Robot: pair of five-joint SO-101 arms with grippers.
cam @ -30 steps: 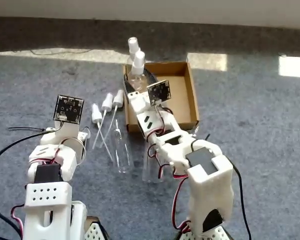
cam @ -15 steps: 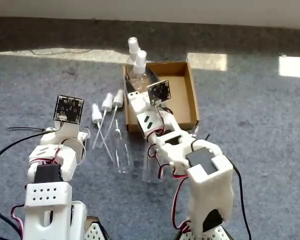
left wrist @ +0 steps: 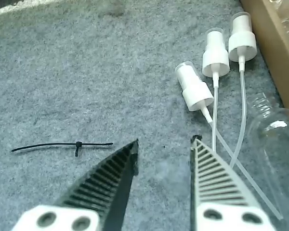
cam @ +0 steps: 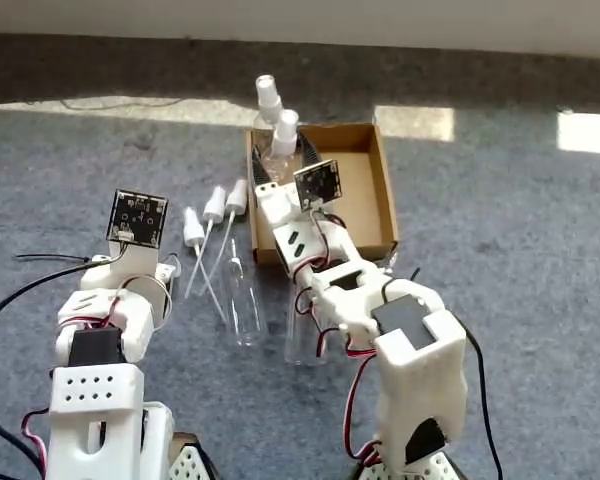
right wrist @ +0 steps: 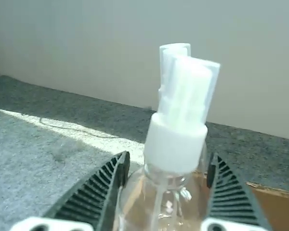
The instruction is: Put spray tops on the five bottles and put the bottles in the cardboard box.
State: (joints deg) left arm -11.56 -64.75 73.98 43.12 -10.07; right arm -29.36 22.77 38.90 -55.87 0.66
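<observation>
A clear bottle (cam: 277, 152) with a white spray top stands in the upper-left corner of the box (cam: 365, 205), just above the centre of the high view. The right gripper (cam: 284, 160) brackets it, fingers (right wrist: 108, 185) wide, with a gap on each side. A second capped bottle (cam: 268, 95) stands just beyond, at the box's far edge. Three loose tops (cam: 214, 206) and two bare bottles (cam: 242, 295) lie on grey carpet (cam: 500, 260), left of and below the box. The left gripper (left wrist: 164, 144) hangs near the tops, fingers apart and holding nothing. The right part of the box floor is open.
</observation>
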